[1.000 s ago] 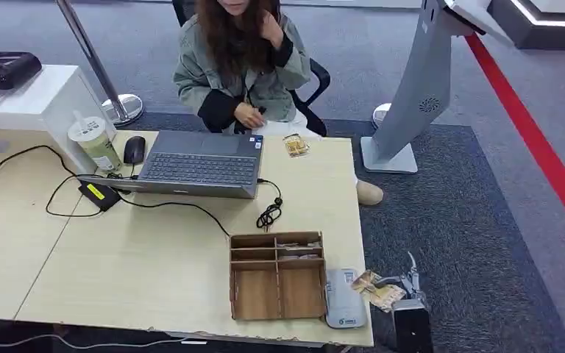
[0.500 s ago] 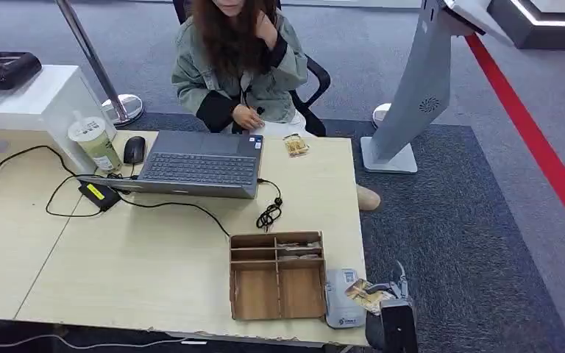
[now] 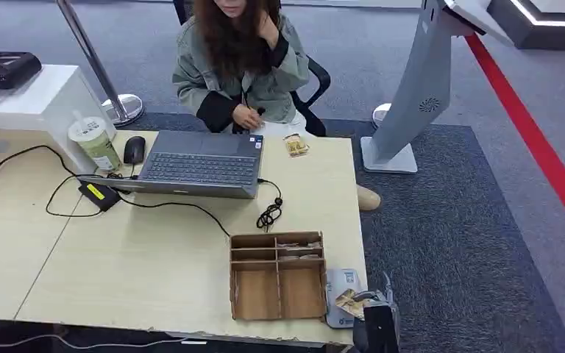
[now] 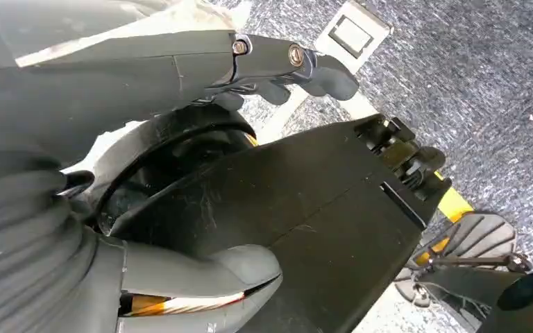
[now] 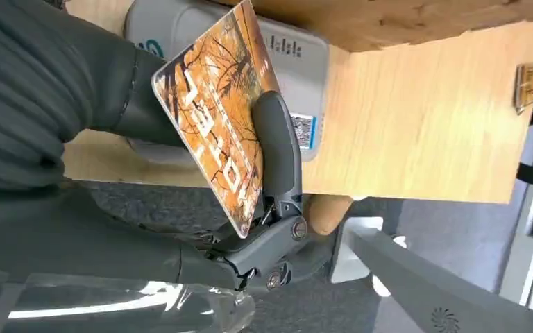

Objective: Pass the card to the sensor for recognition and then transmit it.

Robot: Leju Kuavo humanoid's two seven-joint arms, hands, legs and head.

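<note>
While the right hand [image 3: 371,309] pinches the card [image 5: 218,118] between thumb and fingers, it holds it over the grey sensor [image 3: 340,298] at the table's [image 3: 154,272] near right corner, beside the wooden tray [image 3: 277,276]. If the tilted card slips from that thin pinch, it could fall off the edge. Farther off, a person [image 3: 239,66] sits behind the laptop [image 3: 199,163]. The left hand [image 4: 277,66] is open.

the right robot hand [image 3: 371,305] is hanging over the surface's [image 3: 154,272] near right corner, holding the card [image 5: 216,114] above the grey sensor [image 3: 340,294]. the wooden organizer box [image 3: 277,276] is sitting just left of the sensor, walling that side. bare surface is running from there toward the laptop [image 3: 199,163], with a coiled cable [image 3: 268,213] lying between. carpet [image 3: 456,243] is lying open on the right.
</note>
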